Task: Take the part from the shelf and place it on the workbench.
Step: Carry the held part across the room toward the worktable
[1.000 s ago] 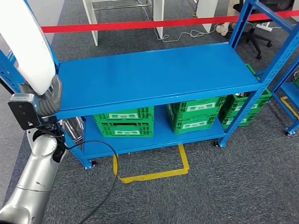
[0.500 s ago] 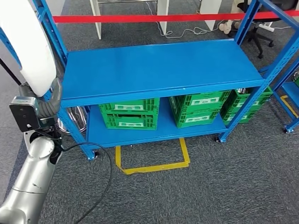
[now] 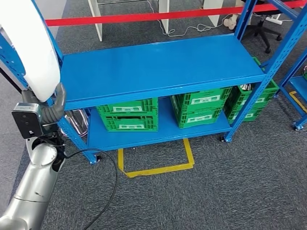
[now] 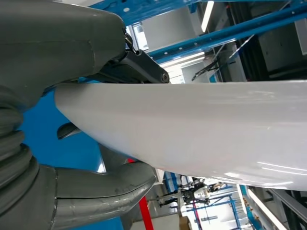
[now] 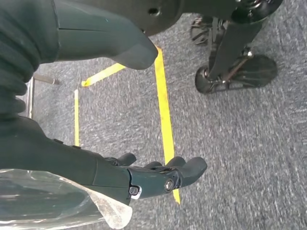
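Head view: the left hand (image 3: 51,108) grips the lower end of a large, smooth white part (image 3: 27,48), which stands upright at the far left of the scene, in front of the left post of the blue shelf (image 3: 159,67). In the left wrist view the thick grey thumb (image 4: 108,184) and the darker fingers (image 4: 141,67) lie on opposite faces of the white part (image 4: 203,129), which confirms a clamped hold.

The upper board of the shelf is bare. Stacks of green crates (image 3: 128,115) sit in a row on the lower board. Yellow floor tape (image 3: 155,168) marks a rectangle on the grey carpet on the near side of the shelf, and a red barrier tape (image 3: 145,17) runs across on the far side.

Right wrist view: the right hand (image 5: 119,167) hangs over the carpet with its fingers (image 5: 181,170) loosely extended and apart from the thumb, and nothing is between them. A crumpled clear film (image 5: 54,201) lies at the edge of this view beside the hand; whether it touches the fingers cannot be told.

Task status, as judged: the part is off the shelf and in the left hand, so the pick-up stage appears complete. The carry and the placing remain. No workbench can be identified with certainty; white legs (image 3: 95,19) beyond the red tape may belong to tables.
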Controlling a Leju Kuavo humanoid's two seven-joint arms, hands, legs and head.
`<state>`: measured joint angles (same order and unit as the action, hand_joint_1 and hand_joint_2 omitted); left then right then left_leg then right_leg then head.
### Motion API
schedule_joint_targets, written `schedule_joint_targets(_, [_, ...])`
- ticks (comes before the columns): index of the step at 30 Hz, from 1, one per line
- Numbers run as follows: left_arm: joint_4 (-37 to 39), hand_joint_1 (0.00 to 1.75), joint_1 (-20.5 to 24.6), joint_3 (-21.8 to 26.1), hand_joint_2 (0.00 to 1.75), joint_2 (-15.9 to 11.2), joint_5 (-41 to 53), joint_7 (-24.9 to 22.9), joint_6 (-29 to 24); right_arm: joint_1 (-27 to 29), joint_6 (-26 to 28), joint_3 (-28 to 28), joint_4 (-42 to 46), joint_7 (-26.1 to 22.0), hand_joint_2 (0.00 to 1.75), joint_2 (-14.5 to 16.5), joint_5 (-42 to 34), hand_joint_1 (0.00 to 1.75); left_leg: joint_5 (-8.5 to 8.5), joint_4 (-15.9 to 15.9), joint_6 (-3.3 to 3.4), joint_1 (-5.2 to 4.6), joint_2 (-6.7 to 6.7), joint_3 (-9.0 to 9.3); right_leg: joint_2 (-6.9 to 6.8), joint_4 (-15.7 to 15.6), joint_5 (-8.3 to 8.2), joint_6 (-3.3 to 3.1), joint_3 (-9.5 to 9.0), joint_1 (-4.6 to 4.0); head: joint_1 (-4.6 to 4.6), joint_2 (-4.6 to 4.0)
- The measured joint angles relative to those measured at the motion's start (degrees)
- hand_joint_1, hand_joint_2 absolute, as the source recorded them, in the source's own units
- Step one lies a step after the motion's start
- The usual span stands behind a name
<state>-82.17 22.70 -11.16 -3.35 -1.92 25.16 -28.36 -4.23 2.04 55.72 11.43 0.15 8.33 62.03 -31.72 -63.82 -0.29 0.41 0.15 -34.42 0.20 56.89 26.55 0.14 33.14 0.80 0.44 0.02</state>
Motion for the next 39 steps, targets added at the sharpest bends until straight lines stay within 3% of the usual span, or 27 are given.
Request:
schedule_joint_targets(2, [0.0, 1.75, -0.1, 0.0, 1.75, -0.1, 0.0, 0.0, 0.1, 0.0, 0.0, 0.3, 0.0, 0.4, 1.75, 0.0, -0.1, 0.00, -3.30, -7.9, -0.19, 0.01, 0.00, -3.44, 0.36, 0.0, -0.04, -0.21, 0.07, -0.09, -0.01, 0.00])
schedule_joint_targets(3, [0.0, 1.75, -0.3, 0.0, 1.75, -0.1, 0.0, 0.0, 0.1, 0.0, 0.0, 0.4, 0.0, 0.6, 1.75, 0.0, -0.1, 0.00, -3.75, -10.3, -0.17, 0.01, 0.00, -4.51, 0.62, 0.1, -0.07, -0.25, 0.10, -0.16, -0.01, 0.00])
schedule_joint_targets(4, [0.0, 1.75, -0.3, 0.0, 1.75, -0.1, 0.0, 0.0, 0.2, 0.0, 0.0, 0.5, 0.0, 0.7, 1.75, 0.0, -0.1, 0.00, -3.02, -10.5, -0.05, 0.00, -0.03, -4.60, 0.94, 0.1, -0.10, -0.27, 0.12, -0.21, -0.01, 0.00])
schedule_joint_targets(5, [0.0, 1.75, -0.4, 0.0, 1.75, -0.1, 0.0, 0.0, 0.3, 0.0, 0.0, 0.5, 0.0, 0.8, 1.75, 0.0, -0.1, 0.00, -1.23, -8.3, 0.16, -0.01, -0.14, -3.60, 1.33, 0.2, -0.12, -0.26, 0.10, -0.26, -0.01, 0.00])
schedule_joint_targets(7, [0.0, 1.75, -0.3, 0.0, 1.75, -0.1, 0.2, 0.0, 0.4, -0.1, -0.1, 0.5, 0.0, 0.8, 1.75, 0.0, -0.2, 0.00, 2.93, -0.7, 0.82, -0.03, -1.47, -0.09, 2.17, 0.3, -0.19, -0.12, 0.16, -0.38, 0.03, 0.00])
schedule_joint_targets(9, [-0.1, 1.75, -0.2, 0.0, 1.75, -0.2, 0.3, 0.0, 0.5, -0.3, -0.3, 0.7, 0.0, 0.6, 1.75, 0.0, -0.4, 0.00, 4.50, 4.6, 1.26, -0.06, -2.76, 2.12, 3.03, 0.6, -0.43, 0.32, 0.69, -0.42, 0.04, 0.00])
schedule_joint_targets(11, [-0.2, 1.75, -0.2, 0.0, 1.75, -0.3, 0.3, 0.1, 0.6, -0.3, -0.6, 0.9, 0.0, 0.4, 1.75, 0.0, -0.5, 0.00, 4.27, 5.6, 1.43, -0.08, -2.52, 2.25, 3.81, 0.6, -0.89, 1.06, 1.39, -0.33, 0.04, 0.00])
schedule_joint_targets(13, [-0.4, 1.75, -0.1, -0.1, 1.75, -0.2, 0.3, 0.1, 0.9, -0.2, -0.9, 1.0, 0.0, 0.3, 1.75, -0.1, -0.5, 0.00, 4.63, 6.2, 1.82, 0.18, -1.54, 2.19, 3.51, 1.2, -0.42, 1.72, 2.26, -0.37, 0.17, 0.00])
schedule_joint_targets(15, [-0.6, 1.75, 0.0, -0.1, 1.75, -0.3, 0.4, 0.1, 1.2, -0.2, -1.0, 1.0, 0.0, 0.2, 1.75, -0.2, -0.6, 0.00, 5.02, 6.6, 2.23, 0.42, -0.41, 2.13, 1.80, 5.7, 2.44, 2.27, 4.55, -0.39, 0.45, 0.00])
schedule_joint_targets(17, [-0.6, 1.75, 0.0, -0.1, 1.75, -0.3, 0.4, 0.1, 1.3, -0.3, -1.0, 1.0, 0.0, 0.2, 1.75, -0.2, -0.6, 0.00, 5.13, 6.6, 2.39, 0.34, 0.65, 1.92, 0.48, 13.5, 6.07, 2.79, 7.95, -0.23, 0.61, 0.00])
schedule_joint_targets(18, [-0.6, 1.75, 0.0, -0.1, 1.75, -0.3, 0.4, 0.1, 1.3, -0.3, -1.1, 1.0, 0.0, 0.2, 1.75, -0.2, -0.6, 0.00, 5.15, 6.6, 2.41, 0.30, 1.22, 1.85, 0.27, 16.3, 6.91, 2.96, 9.07, -0.16, 0.60, 0.00])
schedule_joint_targets(19, [-0.6, 1.75, 0.0, -0.1, 1.75, -0.3, 0.4, 0.0, 1.3, -0.2, -1.1, 1.0, 0.0, 0.2, 1.75, -0.2, -0.6, 0.00, 5.17, 6.5, 2.43, 0.28, 1.77, 1.82, 0.13, 16.9, 6.67, 3.06, 9.12, -0.13, 0.61, 0.00])
schedule_joint_targets(20, [-0.6, 1.75, 0.0, -0.1, 1.75, -0.3, 0.4, 0.0, 1.4, -0.2, -1.1, 1.1, 0.0, 0.2, 1.75, -0.2, -0.6, 0.00, 5.19, 6.5, 2.42, 0.27, 2.28, 1.83, -0.09, 15.1, 5.43, 3.06, 7.94, -0.11, 0.62, 0.00])
schedule_joint_targets(22, [-0.7, 1.75, 0.0, -0.1, 1.75, -0.3, 0.4, 0.0, 1.5, -0.3, -1.3, 1.1, 0.0, 0.2, 1.75, -0.2, -0.6, 0.00, 5.15, 6.4, 2.24, 0.19, 3.20, 1.89, -1.63, 6.9, 2.07, 2.81, 3.28, -0.26, 0.63, 0.00])
schedule_joint_targets(24, [-0.7, 1.75, 0.1, -0.1, 1.75, -0.3, 0.5, -0.2, 1.6, -0.5, -1.5, 1.1, 0.0, 0.3, 1.75, -0.2, -0.6, 0.00, 5.11, 6.2, 1.75, -0.13, 4.00, 1.80, -3.10, 1.0, 0.58, 2.10, 0.01, -0.60, 0.55, 0.00])
schedule_joint_targets(25, [-0.7, 1.75, 0.1, -0.1, 1.75, -0.3, 0.6, -0.3, 1.7, -0.5, -1.6, 1.1, 0.0, 0.3, 1.75, -0.2, -0.6, 0.00, 5.15, 6.1, 1.46, -0.28, 4.42, 1.74, -3.27, 0.1, 0.62, 1.72, -0.38, -0.78, 0.52, 0.00])
schedule_joint_targets(27, [-0.7, 1.75, 0.2, -0.2, 1.75, -0.3, 0.6, -0.4, 1.8, -0.4, -1.7, 1.1, 0.0, 0.3, 1.75, -0.2, -0.6, 0.00, 5.14, 6.1, 0.88, -0.31, 5.20, 1.68, -2.29, 0.0, 0.28, 0.90, -0.25, -0.77, 0.49, 0.00])
schedule_joint_targets(29, [-0.7, 1.75, 0.3, -0.3, 1.75, -0.3, 0.8, -0.5, 1.8, -0.4, -1.7, 1.2, 0.0, 0.4, 1.75, -0.2, -0.6, 0.00, 3.68, 4.5, 0.30, -0.10, 4.03, 1.14, -1.33, -0.2, -0.15, 0.14, -0.18, -0.52, 0.41, 0.00])
schedule_joint_targets(32, [-0.7, 1.75, 0.3, -0.3, 1.75, -0.5, 1.0, -0.5, 1.9, -0.5, -1.8, 1.3, 0.0, 0.5, 1.75, -0.2, -0.6, 0.00, -2.01, -6.0, -0.27, 0.16, 0.79, -3.00, 0.28, -0.3, -0.51, -0.42, 0.04, -0.38, 0.13, 0.00])
schedule_joint_targets(33, [-0.7, 1.75, 0.2, -0.3, 1.75, -0.6, 1.0, -0.6, 2.0, -0.5, -1.9, 1.3, 0.0, 0.6, 1.75, -0.2, -0.6, 0.00, -3.17, -9.3, -0.33, 0.17, 0.45, -4.37, 0.90, -0.3, -0.57, -0.47, 0.13, -0.41, 0.11, 0.00])
schedule_joint_targets(34, [-0.7, 1.75, 0.2, -0.3, 1.75, -0.6, 1.0, -0.6, 2.0, -0.4, -2.0, 1.3, 0.0, 0.7, 1.75, -0.2, -0.6, 0.00, -3.16, -10.6, -0.31, 0.17, 0.31, -4.89, 1.53, -0.2, -0.62, -0.47, 0.19, -0.44, 0.11, 0.00])
schedule_joint_targets(35, [-0.6, 1.75, 0.2, -0.4, 1.75, -0.7, 1.1, -0.6, 2.1, -0.4, -2.0, 1.3, 0.0, 0.7, 1.75, -0.2, -0.6, 0.00, -2.01, -9.7, -0.21, 0.17, 0.21, -4.36, 2.18, -0.2, -0.68, -0.45, 0.21, -0.45, 0.10, 0.00])
schedule_joint_targets(36, [-0.6, 1.75, 0.3, -0.4, 1.75, -0.7, 1.1, -0.6, 2.2, -0.4, -2.0, 1.3, 0.0, 0.7, 1.75, -0.2, -0.5, 0.00, 0.03, -6.6, -0.05, 0.19, -0.13, -2.86, 2.84, 0.0, -0.71, -0.39, 0.21, -0.45, 0.10, 0.00])
schedule_joint_targets(38, [-0.6, 1.75, 0.5, -0.4, 1.75, -0.7, 1.3, -0.6, 2.5, -0.5, -2.1, 1.3, 0.0, 0.7, 1.75, -0.2, -0.5, 0.00, 3.50, 1.2, 0.39, 0.36, -2.18, 0.80, 4.06, 0.3, -0.76, -0.10, 0.47, -0.48, 0.13, 0.00])
schedule_joint_targets(39, [-0.6, 1.75, 0.6, -0.4, 1.75, -0.7, 1.4, -0.7, 2.6, -0.5, -2.2, 1.3, 0.0, 0.7, 1.75, -0.2, -0.5, 0.00, 4.22, 3.8, 0.54, 0.40, -3.08, 1.90, 4.60, 0.5, -0.84, 0.20, 0.80, -0.47, 0.13, 0.00])
